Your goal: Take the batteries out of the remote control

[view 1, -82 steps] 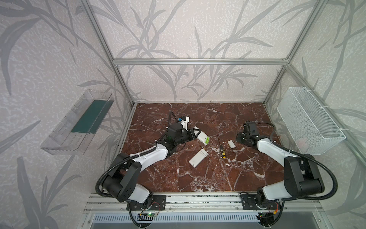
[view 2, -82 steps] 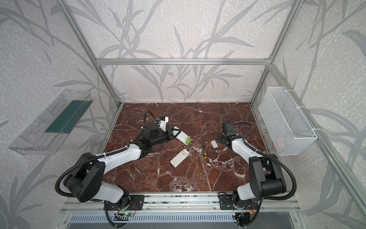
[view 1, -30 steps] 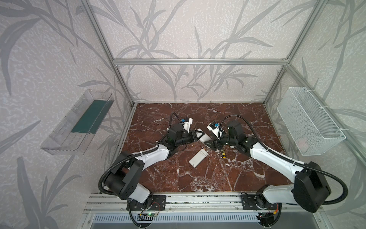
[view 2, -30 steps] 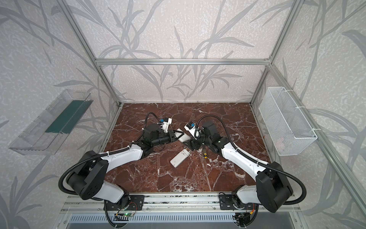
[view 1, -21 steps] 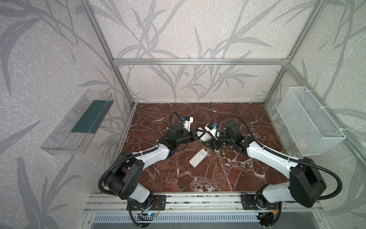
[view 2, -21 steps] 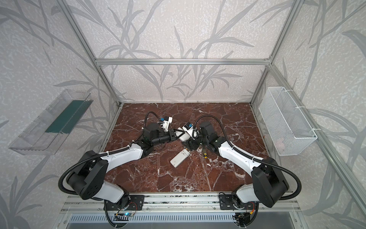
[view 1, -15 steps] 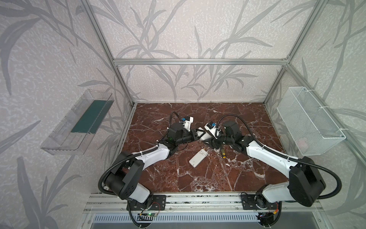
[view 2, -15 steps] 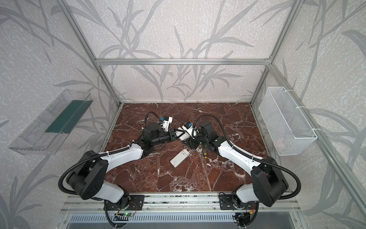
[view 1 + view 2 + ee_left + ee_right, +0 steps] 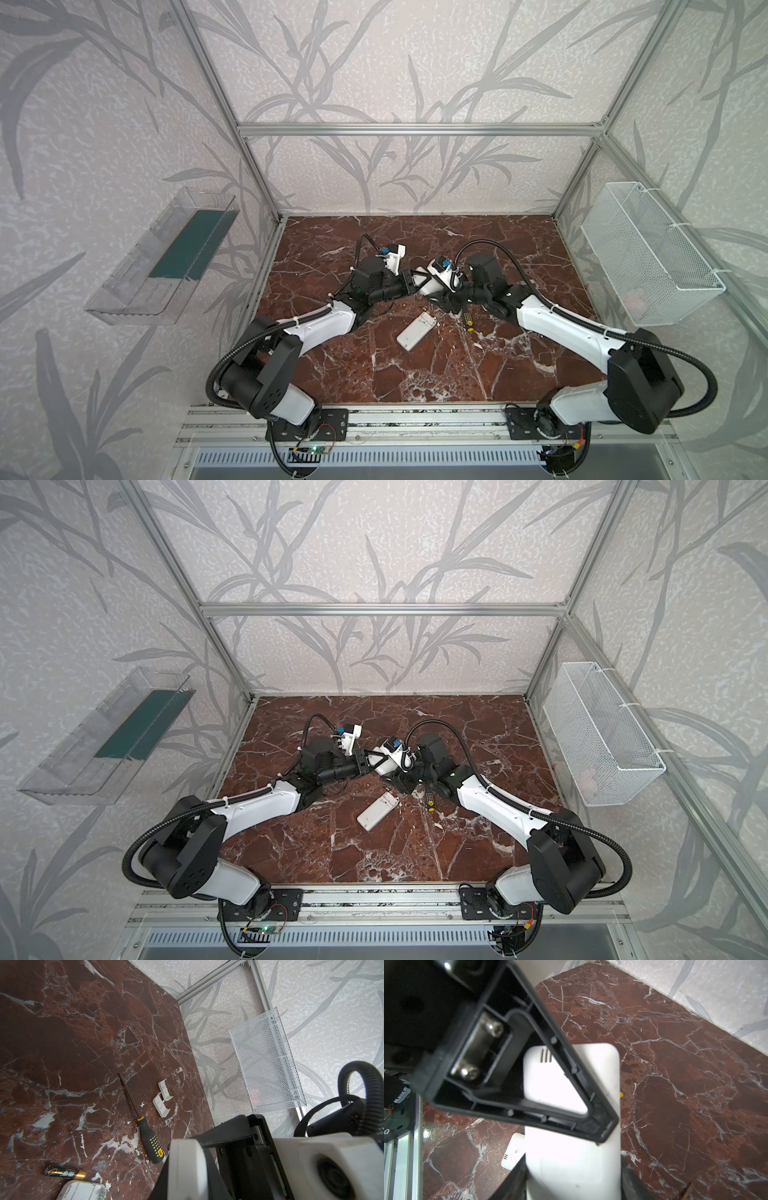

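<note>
**Both top views:** left jaws pinch a raised remote [image 9: 428,287]; a second remote [image 9: 416,331] and one screwdriver [image 9: 468,322] lie on the desk [image 9: 415,374].
**Left wrist:** we count one battery [image 9: 64,1172] on the desk beside the second remote, two covers [image 9: 165,1090] nearby.
**Right wrist:** right jaws press the raised remote's long edges.

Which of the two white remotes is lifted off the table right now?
The raised remote, held tilted in the air at mid-table. The other remote lies flat on the marble table, untouched, in front of the raised one.
</note>
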You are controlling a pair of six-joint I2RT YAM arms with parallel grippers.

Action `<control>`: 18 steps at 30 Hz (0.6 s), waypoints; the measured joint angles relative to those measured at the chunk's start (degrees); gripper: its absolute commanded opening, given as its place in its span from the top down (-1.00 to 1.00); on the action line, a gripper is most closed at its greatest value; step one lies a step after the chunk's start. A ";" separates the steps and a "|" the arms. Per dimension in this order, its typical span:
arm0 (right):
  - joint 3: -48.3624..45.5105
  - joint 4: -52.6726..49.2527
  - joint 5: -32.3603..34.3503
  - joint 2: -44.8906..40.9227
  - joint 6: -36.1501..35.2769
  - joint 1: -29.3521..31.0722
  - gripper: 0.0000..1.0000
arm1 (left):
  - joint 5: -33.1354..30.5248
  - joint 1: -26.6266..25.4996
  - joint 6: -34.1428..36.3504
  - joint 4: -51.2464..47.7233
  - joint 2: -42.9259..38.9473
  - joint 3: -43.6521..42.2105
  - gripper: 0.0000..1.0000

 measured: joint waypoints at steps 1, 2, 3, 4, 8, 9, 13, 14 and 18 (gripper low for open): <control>0.09 -0.20 0.00 0.00 -0.15 0.00 0.32 | -0.02 0.00 0.11 -0.04 0.00 0.00 0.51; 0.22 -0.55 -0.02 0.00 -0.44 0.00 0.33 | -0.20 0.00 0.39 -0.11 0.00 0.00 0.33; 0.52 -1.16 0.07 0.00 -0.76 0.07 0.33 | -0.33 0.00 0.35 -0.22 0.00 0.00 0.15; 0.76 -1.75 0.02 0.00 -1.18 0.04 0.33 | -0.46 0.02 0.44 -0.26 0.00 0.00 -0.06; 2.38 -6.05 -0.04 0.00 -4.13 0.04 0.34 | -0.96 0.50 0.42 -0.35 -0.20 -0.13 -0.62; 2.80 -7.15 -0.07 0.00 -4.90 0.04 0.34 | -1.20 0.70 0.48 -0.55 -0.42 -0.20 -0.80; 4.28 -11.85 -1.16 0.02 -8.24 0.04 0.35 | -2.86 2.95 1.25 -2.73 -3.37 -1.01 -0.99; 4.42 -12.96 -1.62 0.02 -8.92 0.04 0.34 | -3.37 3.80 1.53 -3.93 -4.63 -1.25 -0.98; 4.48 -16.44 -2.67 0.15 -10.47 1.09 0.35 | -5.68 7.93 3.41 -10.71 -9.79 -1.33 -0.99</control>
